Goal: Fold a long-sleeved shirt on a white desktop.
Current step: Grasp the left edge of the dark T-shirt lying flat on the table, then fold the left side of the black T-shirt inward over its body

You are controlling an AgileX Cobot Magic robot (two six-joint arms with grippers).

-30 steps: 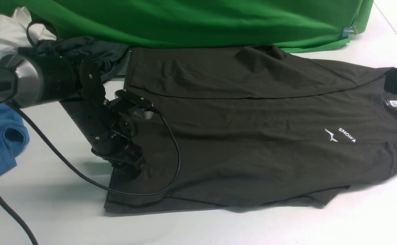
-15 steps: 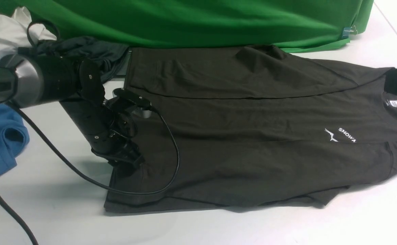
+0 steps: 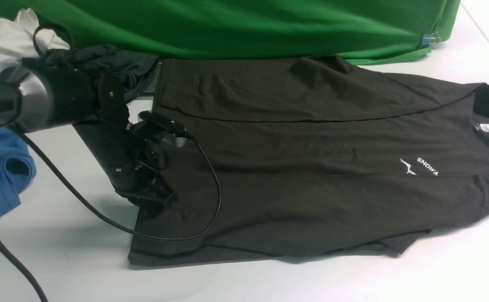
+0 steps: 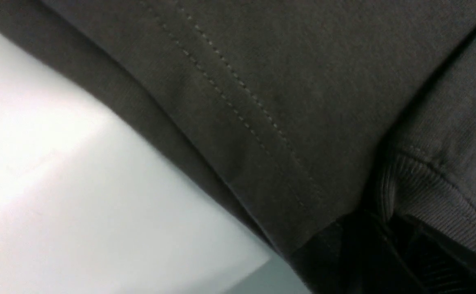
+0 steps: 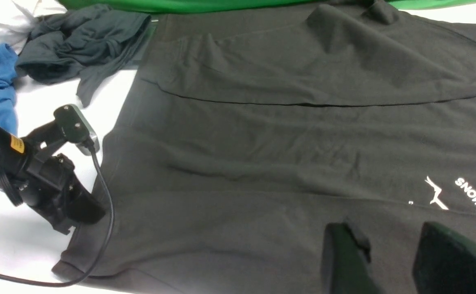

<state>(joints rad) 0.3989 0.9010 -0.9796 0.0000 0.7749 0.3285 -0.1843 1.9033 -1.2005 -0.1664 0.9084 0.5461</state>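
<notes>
Front: long-sleeved shirt (image 3: 303, 184) lies flat on the white desktop (image 3: 269, 281), running from the middle to the right edge. Hem faces left, collar and white lettering (image 3: 427, 166) face right, and the far side is folded over, touching the green backdrop (image 3: 236, 25). Left gripper (image 3: 155, 206) is down on the hem near the shirt's near-left corner, with its black cable (image 3: 215, 197) looping over the fabric. Blue garment (image 3: 1, 167) sits at the left edge, slate-grey garment (image 3: 114, 63) at far left.

Left wrist: stitched hem fills the frame with bare desktop beside it. Fabric bunches right at the dark finger area, so the fingers are closed tight, pinching the hem.

Right wrist: right gripper (image 5: 391, 232) hovers over the chest area near the lettering. Fingers are parted with a clear gap and nothing between them. Left gripper tip sits on the hem edge.
</notes>
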